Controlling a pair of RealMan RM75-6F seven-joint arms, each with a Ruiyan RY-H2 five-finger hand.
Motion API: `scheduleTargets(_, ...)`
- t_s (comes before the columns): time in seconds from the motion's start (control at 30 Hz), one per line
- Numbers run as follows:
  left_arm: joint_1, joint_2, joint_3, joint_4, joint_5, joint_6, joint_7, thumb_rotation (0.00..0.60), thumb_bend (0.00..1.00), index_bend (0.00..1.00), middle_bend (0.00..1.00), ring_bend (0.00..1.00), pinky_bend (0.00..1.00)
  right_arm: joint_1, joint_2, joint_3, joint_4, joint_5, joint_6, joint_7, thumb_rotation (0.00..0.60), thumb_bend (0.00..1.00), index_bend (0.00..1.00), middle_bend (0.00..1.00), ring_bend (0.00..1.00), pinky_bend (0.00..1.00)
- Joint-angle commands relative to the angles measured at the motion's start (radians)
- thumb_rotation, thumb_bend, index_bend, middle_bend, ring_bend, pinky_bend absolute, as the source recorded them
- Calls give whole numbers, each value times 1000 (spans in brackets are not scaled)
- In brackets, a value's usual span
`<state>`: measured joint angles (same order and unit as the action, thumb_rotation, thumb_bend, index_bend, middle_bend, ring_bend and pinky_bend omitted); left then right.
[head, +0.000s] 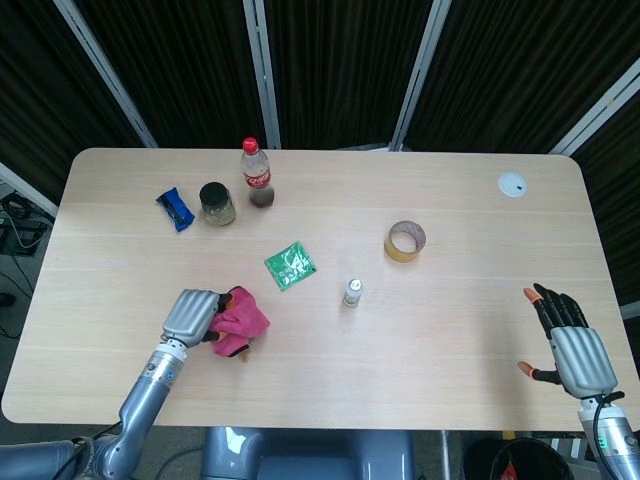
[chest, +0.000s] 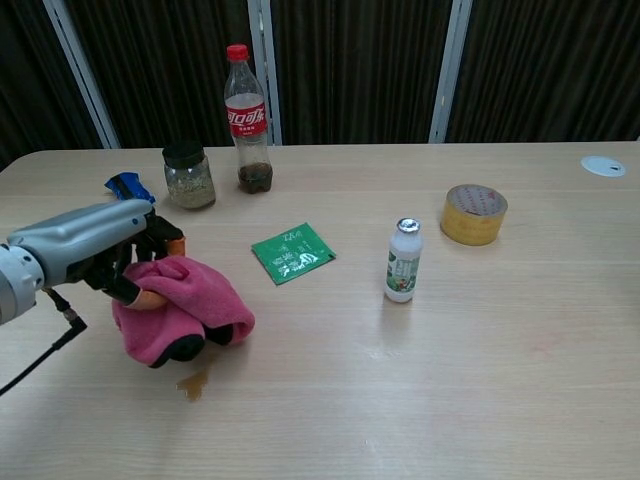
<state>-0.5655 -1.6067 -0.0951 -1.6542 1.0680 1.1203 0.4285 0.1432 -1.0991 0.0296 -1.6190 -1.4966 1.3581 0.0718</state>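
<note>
My left hand (chest: 95, 255) grasps the bunched pink cloth (chest: 180, 308), which is held just above the table (chest: 480, 350) right at the small brown spill (chest: 193, 384), while my right hand (head: 570, 345) hangs released near the table's right edge, holding nothing. The risk I see is the wad riding on its folds and skating past the puddle or smearing it wider, since the spill pokes out only at the cloth's near edge. If I sweep too far, the green sachet (chest: 292, 251) could get dragged along.
</note>
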Motion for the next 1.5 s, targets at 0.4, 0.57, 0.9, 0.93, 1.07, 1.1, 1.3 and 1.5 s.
scheduleTargets(0.4,15,-127,86,10,5,-9,80,600,687,866,646,550,602,-3,-2,3,6,-3,9,1,600,0,0,0,0,0)
scheduleTargets(0.57,19,-152,107,26,3,-11,115,600,689,869,647,551,602,-4,-4,3,8,-6,14,0,600,0,0,0,0,0)
scheduleTargets(0.9,14,-114,69,165,-26,13,195,600,688,866,647,551,603,-4,-4,2,10,-9,14,6,600,0,0,0,0,0)
scheduleTargets(0.93,15,-104,60,177,-29,14,187,600,686,865,646,551,602,-4,-4,2,10,-9,14,6,600,0,0,0,0,0)
scheduleTargets(1.07,17,-65,32,199,-39,11,162,600,689,866,647,552,603,-4,-5,1,10,-11,14,2,600,0,0,0,0,0)
scheduleTargets(1.1,18,-54,27,204,-39,12,156,600,689,866,647,552,602,-4,-5,1,9,-11,15,1,600,0,0,0,0,0)
scheduleTargets(1.3,25,-3,-5,224,-57,7,120,600,688,864,646,552,602,-4,-5,1,6,-9,13,-6,600,0,0,0,0,0)
scheduleTargets(1.5,29,11,-16,214,-72,-6,100,600,688,864,647,552,602,-4,-6,1,4,-7,12,-10,600,0,0,0,0,0)
